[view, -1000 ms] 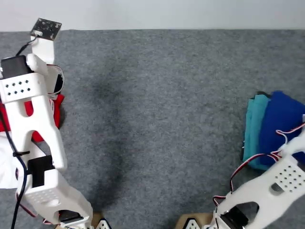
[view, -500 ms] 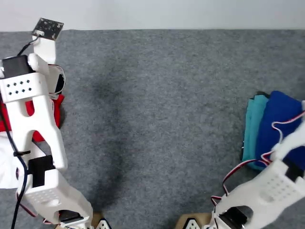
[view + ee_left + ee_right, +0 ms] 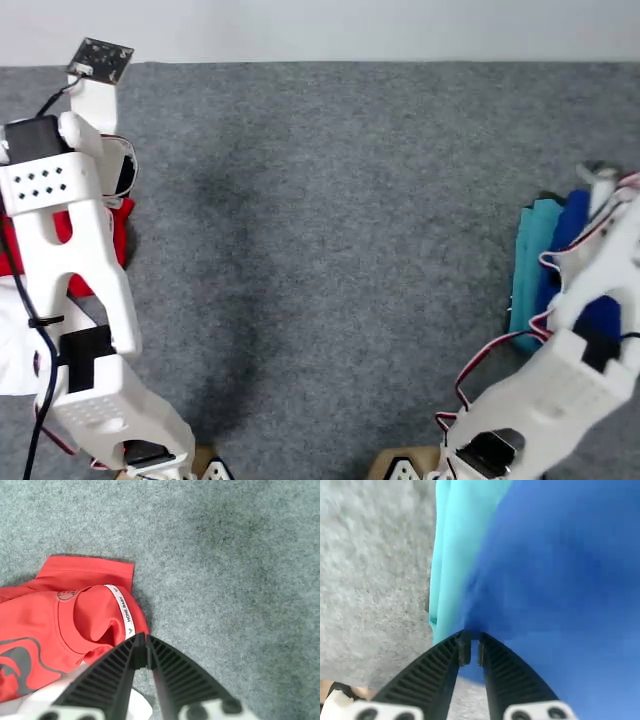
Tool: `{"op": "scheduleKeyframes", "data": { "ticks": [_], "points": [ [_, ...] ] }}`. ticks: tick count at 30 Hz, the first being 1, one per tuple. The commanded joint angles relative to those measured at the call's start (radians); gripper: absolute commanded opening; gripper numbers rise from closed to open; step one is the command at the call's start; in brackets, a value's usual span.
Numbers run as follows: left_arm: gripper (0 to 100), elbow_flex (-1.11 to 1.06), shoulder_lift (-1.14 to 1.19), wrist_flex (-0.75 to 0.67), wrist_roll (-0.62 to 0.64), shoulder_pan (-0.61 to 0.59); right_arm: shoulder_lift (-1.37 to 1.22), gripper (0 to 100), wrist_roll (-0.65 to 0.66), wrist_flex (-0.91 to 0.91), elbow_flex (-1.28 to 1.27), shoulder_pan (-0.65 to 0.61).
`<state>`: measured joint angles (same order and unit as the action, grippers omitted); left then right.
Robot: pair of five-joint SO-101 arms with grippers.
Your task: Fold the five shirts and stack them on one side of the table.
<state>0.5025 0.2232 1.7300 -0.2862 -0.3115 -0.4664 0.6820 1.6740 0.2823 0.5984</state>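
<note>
Left gripper [image 3: 146, 652], jaws together, beside lettered collar tape [image 3: 124, 612] of red shirt [image 3: 45, 615]; right gripper [image 3: 470, 650], jaws together, at edge of blue shirt [image 3: 560, 580].

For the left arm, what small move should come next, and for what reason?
Probably open the left pincer and lower it onto the red shirt at the collar. The pincer is shut, with its tips right beside the collar, and this shirt lies unfolded and rumpled. The blue shirt and the teal shirt lie folded together on the other side.
</note>
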Motion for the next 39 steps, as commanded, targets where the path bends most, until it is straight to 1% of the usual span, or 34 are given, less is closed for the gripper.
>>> {"op": "scheduleKeyframes", "data": {
  "ticks": [1, 4, 7, 11, 16, 21, 24, 29, 33, 36, 39],
  "points": [
    [0, 0.005, -0.009, 0.021, 0.003, 0.006, -0.048, 4.3, -0.04, -0.09, -0.087, -0.016],
    [0, 0.005, -0.012, 0.021, 0.003, 0.006, -0.053, 4.3, -0.058, -0.07, -0.097, -0.028],
    [0, 0.007, -0.014, 0.021, 0.003, 0.006, 0.027, 4.3, -0.06, -0.024, -0.066, -0.033],
    [0, 0.01, -0.015, 0.021, 0.003, 0.006, 0.203, 4.3, -0.058, 0.027, -0.023, -0.044],
    [1, 0.007, -0.023, 0.025, 0.003, 0.006, 0.435, 4.3, -0.057, 0.111, -0.018, -0.111],
    [1, -0.001, -0.074, 0.026, 0.002, -0.015, 0.599, 4.3, -0.058, 0.117, -0.097, -0.163],
    [6, -0.053, -0.101, 0.026, -0.054, -0.069, 0.653, 4.3, -0.058, 0.117, -0.206, -0.182],
    [11, -0.191, -0.158, 0.026, -0.166, -0.224, 0.74, 4.3, -0.058, 0.117, -0.39, -0.18],
    [17, -0.305, -0.212, 0.025, -0.318, -0.385, 0.817, 4.3, -0.058, 0.117, -0.499, -0.18],
    [18, -0.358, -0.213, 0.023, -0.433, -0.494, 0.858, 4.3, -0.058, 0.117, -0.551, -0.18],
    [18, -0.398, -0.212, -0.003, -0.534, -0.559, 0.88, 4.3, -0.058, 0.117, -0.592, -0.182]
  ]
}}
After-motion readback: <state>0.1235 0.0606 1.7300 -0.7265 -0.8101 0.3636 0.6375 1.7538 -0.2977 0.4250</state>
